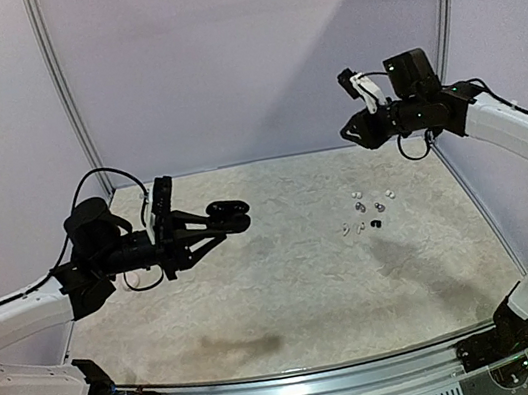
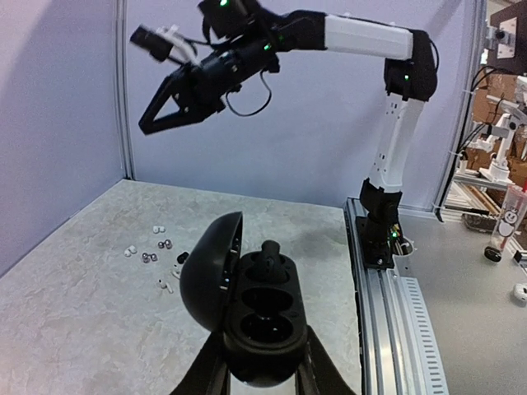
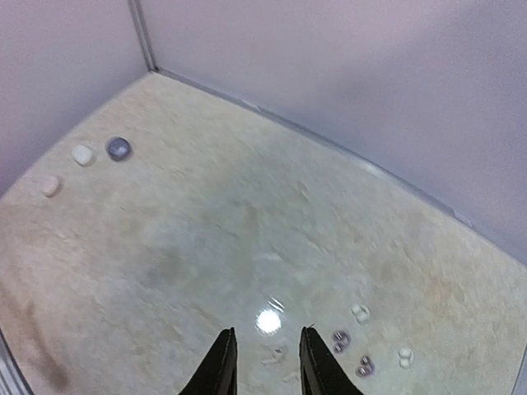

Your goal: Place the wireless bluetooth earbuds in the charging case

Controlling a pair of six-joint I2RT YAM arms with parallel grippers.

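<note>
My left gripper [image 2: 262, 374] is shut on the black charging case [image 2: 265, 325] and holds it above the table. Its lid [image 2: 210, 267] stands open to the left. One black earbud [image 2: 268, 258] sits in the far socket, and the near socket looks empty. In the top view the charging case [image 1: 229, 211] hangs left of centre. Several tiny white, silvery and black earbuds [image 1: 368, 210] lie scattered on the table at the right. My right gripper [image 1: 346, 132] is raised high above them, open, with nothing between its fingers [image 3: 221, 362]. Earbuds [image 3: 340, 337] show far below it.
The marbled tabletop [image 1: 289, 285] is bounded by purple walls behind and at both sides. A metal rail [image 2: 395, 313] runs along the near edge by the right arm's base. Three small rounded objects [image 3: 82, 154] lie near the far left corner in the right wrist view.
</note>
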